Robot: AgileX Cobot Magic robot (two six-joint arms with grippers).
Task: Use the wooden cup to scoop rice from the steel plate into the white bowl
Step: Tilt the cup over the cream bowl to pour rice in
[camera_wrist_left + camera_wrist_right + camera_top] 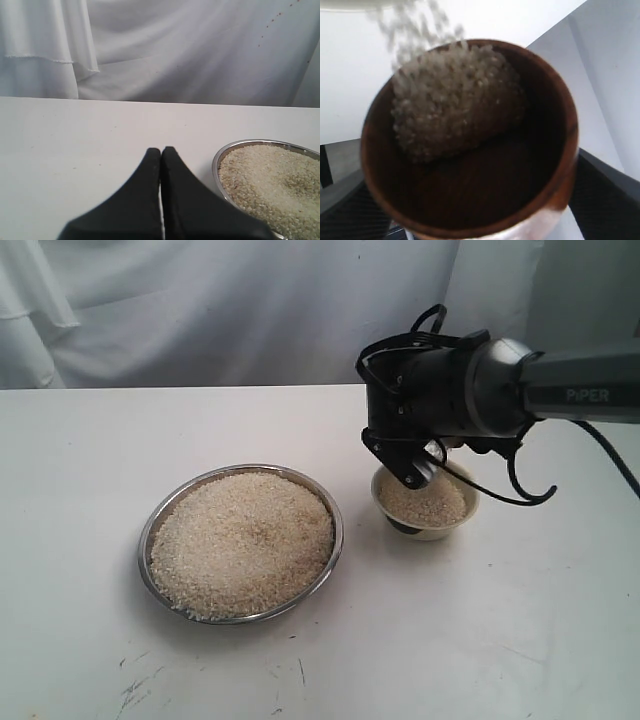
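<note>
Right pincer [411,472] pinches wooden cup [470,185] spilling rice [450,100] into white bowl [457,529]; left pincer [161,159] pressed together.

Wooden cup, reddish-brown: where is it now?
The reddish-brown wooden cup is held by the right gripper, tipped over the small white bowl, right of the shiny steel plate in the exterior view.

You see the steel plate [142,550]: shiny, polished metal. Beside the plate, the white bowl [440,532] looks smooth; the wooden cup [495,180] is glossy reddish-brown wood; the rice [240,540] is matt, granular.
</note>
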